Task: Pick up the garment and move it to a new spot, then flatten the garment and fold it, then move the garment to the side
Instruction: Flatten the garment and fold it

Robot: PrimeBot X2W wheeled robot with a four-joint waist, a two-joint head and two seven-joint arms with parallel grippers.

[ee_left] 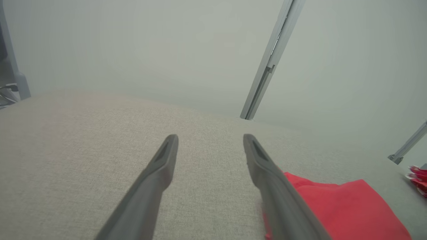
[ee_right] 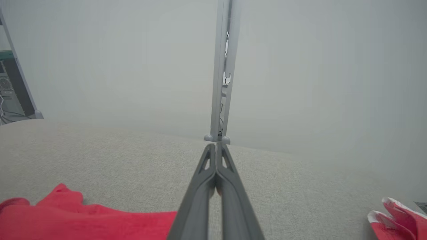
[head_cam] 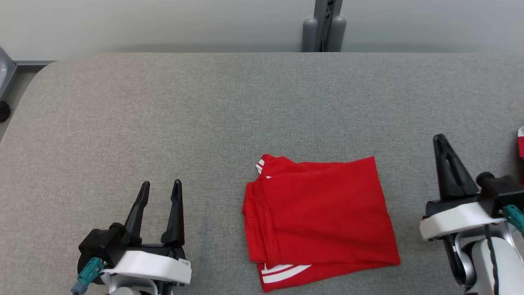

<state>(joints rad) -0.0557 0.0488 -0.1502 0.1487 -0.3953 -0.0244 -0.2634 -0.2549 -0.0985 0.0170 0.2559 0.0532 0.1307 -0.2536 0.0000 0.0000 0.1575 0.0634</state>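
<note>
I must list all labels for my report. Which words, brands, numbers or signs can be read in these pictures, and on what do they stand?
None can be read.
The red garment shows only white stripes, no letters or logo.
The grey table bears no print.

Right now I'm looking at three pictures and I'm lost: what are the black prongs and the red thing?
This is a two-armed robot. The wide picture comes from its head camera, looking down at a grey fabric-covered table. The other two come from wrist cameras, each looking along that arm's two dark fingers. The left pincer stands open, the right pincer is shut; both hold nothing. Between them lies a folded red garment with white stripes. Another red-and-white cloth peeks in at the right edge.
</note>
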